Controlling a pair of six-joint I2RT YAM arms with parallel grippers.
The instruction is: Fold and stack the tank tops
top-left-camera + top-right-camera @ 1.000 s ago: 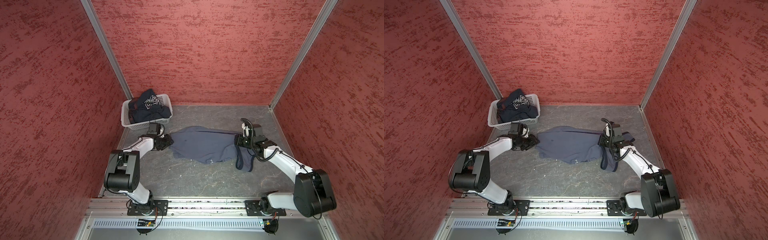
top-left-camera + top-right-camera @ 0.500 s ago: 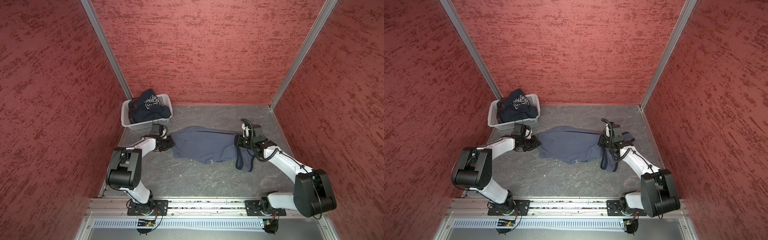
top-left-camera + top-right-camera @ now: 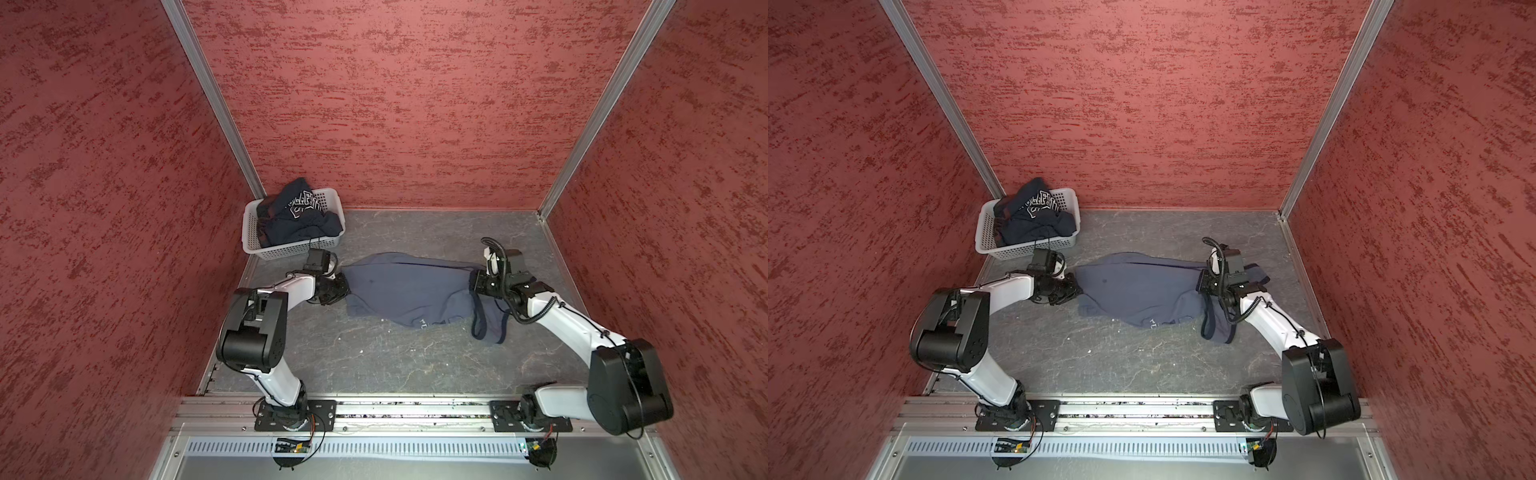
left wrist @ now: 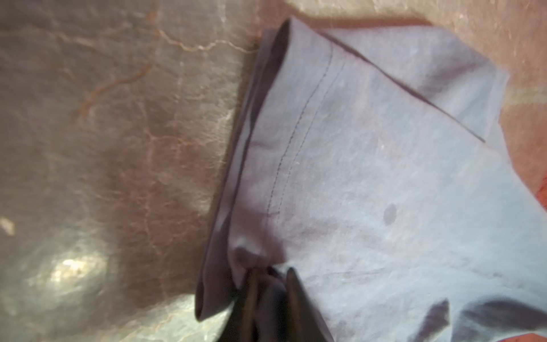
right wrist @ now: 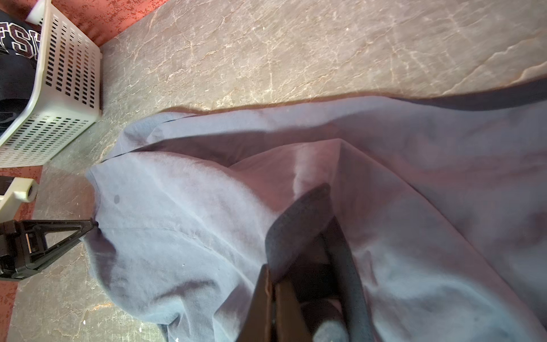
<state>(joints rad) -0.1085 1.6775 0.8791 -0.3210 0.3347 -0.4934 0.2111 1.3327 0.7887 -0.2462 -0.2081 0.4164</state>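
The work surface (image 3: pixel 395 365) is a dark grey sheet veined with pale, crack-like lines, dull except for a soft glare patch that shows in the left wrist view. Rough, mottled red walls (image 3: pixel 415 104) close it in on three sides, joined at the back corners by slanting aluminium posts (image 3: pixel 216 104), and a metal rail (image 3: pixel 407 409) carrying both arm bases runs along the front edge. In the back left corner stands a white perforated basket (image 3: pixel 291 249), and the navy tank top (image 3: pixel 299 216) lies bundled inside it with its white-outlined lettering facing up. The grey-blue tank top (image 3: pixel 407 291) lies rumpled across the middle of the surface and is stretched sideways between the two arms. Its navy-trimmed end droops toward the front rail on the right. The left gripper (image 3: pixel 340 287) sits low at the shirt's left edge, just in front of the basket. In the left wrist view its fingers (image 4: pixel 302 311) are pinched together on a gathered bit of the stitched hem. The right gripper (image 3: pixel 476 286) meets the opposite end of the shirt. In the right wrist view its fingers (image 5: pixel 257 311) are clamped tight on the dark trim, and the cloth rises in a fold toward them. A few pale specks dot the bare grey surface in front of the shirt.
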